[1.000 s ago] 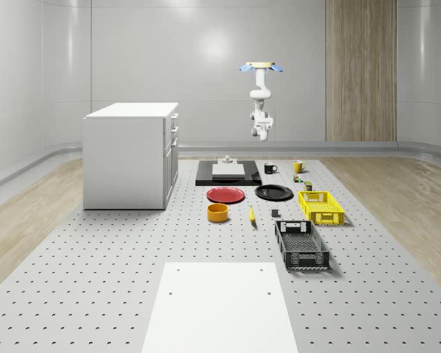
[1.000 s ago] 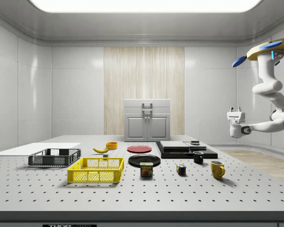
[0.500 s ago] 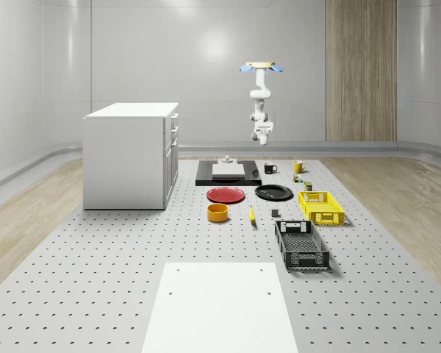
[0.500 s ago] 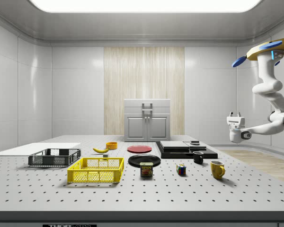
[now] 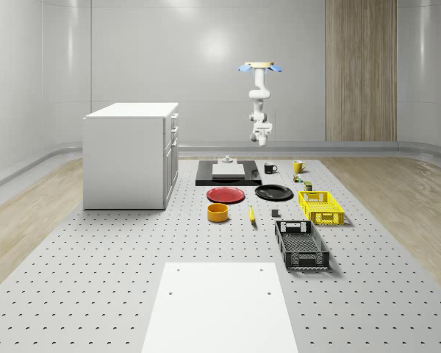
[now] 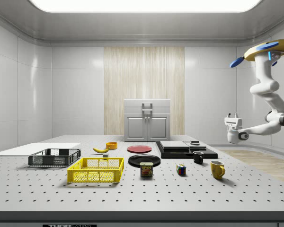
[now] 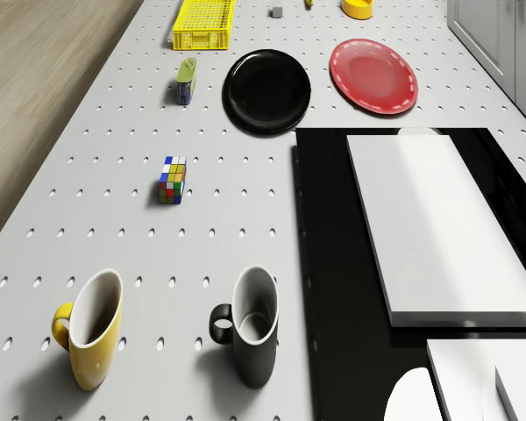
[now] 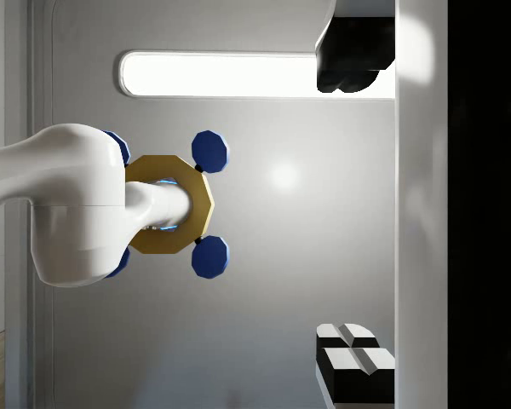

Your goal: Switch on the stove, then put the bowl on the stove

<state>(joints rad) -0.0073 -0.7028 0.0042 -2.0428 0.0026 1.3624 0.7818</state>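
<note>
The stove (image 5: 228,176) lay below the pincer (image 6: 233,115), well apart from it, with nothing on its white plates. The bowl (image 5: 217,212) sat on the table beyond the stove's far side from the pincer, farther off again, past the red plate (image 5: 226,195).

Your pincer hung in the air with its fingers (image 8: 354,365) wide apart, holding nothing. It pointed upward, towards the drone (image 6: 267,47) and not at the stove. The drone hovered high above the table's end by the stove, with two mugs (image 7: 250,326) beneath it.

I judge you were in the first step, and the stove was not yet switched on. Next you would have to turn the wrist down, bring the pincer to the stove's switch and press it. I could not tell where that switch sat. The bowl comes after that.
</note>
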